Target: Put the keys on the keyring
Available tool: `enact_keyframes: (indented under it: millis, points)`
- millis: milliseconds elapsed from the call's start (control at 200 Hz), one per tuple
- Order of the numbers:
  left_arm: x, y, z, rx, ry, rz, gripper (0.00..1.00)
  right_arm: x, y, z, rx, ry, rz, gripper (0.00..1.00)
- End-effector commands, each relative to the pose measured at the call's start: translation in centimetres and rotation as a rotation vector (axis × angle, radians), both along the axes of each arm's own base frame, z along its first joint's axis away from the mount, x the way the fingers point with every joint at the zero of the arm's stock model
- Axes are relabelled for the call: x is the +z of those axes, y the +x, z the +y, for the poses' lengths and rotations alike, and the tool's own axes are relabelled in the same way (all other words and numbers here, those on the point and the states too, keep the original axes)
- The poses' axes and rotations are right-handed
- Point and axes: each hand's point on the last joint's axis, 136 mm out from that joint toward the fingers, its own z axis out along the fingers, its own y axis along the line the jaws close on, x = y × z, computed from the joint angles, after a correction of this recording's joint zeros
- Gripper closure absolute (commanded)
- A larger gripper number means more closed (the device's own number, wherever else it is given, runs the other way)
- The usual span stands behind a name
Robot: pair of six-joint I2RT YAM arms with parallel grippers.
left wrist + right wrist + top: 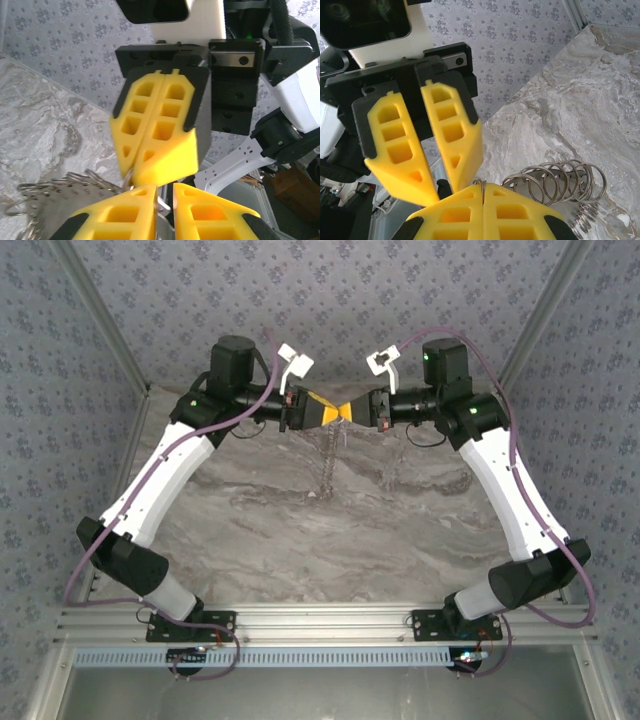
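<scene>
Hanging below the point where the two grippers meet, the keyring (328, 465) looks from above like a thin silvery strand trailing down toward the marble table (420, 540). From the right wrist I see it as a fan of overlapping grey wire loops (559, 176), with one fine wire running up into the seam of the right gripper (482, 192). That gripper's yellow fingers are pressed together on the wire.

The grippers work close to the table's far edge and the patterned back wall (330, 290). Bare marble stretches wide on the near side.

Both arms reach forward, bend inward and face each other tip to tip. The left gripper (165, 192) shows a narrow gap with a small metal sliver in it. I cannot tell whether it is pinching that sliver.
</scene>
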Motion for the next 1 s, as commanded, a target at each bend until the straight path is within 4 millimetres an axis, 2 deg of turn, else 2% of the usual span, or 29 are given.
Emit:
enact_keyframes:
  millis: [0, 185, 315, 829, 994]
  points:
    - [0.6, -1.1, -0.3, -0.045, -0.024, -0.008, 0.87, 0.6, 0.4, 0.0, -0.004, 0.021, -0.017, 1.0]
    - [0.7, -1.4, -0.4, -0.055, -0.027, -0.008, 0.91, 0.4, 0.5, 0.0, -0.011, 0.017, -0.014, 1.0]
    - [0.7, -1.5, -0.4, -0.056, -0.029, -0.008, 1.0, 0.2, 0.7, -0.1, -0.016, 0.015, -0.011, 1.0]
    - [1.2, -0.3, -0.2, 0.012, -0.059, -0.033, 1.0, 0.9, 1.0, 0.0, -0.021, 0.046, -0.023, 1.0]
    - [2.6, 1.4, 1.9, 0.107, -0.117, -0.052, 0.73, 0.7, 1.2, -0.5, -0.039, 0.039, -0.026, 1.0]
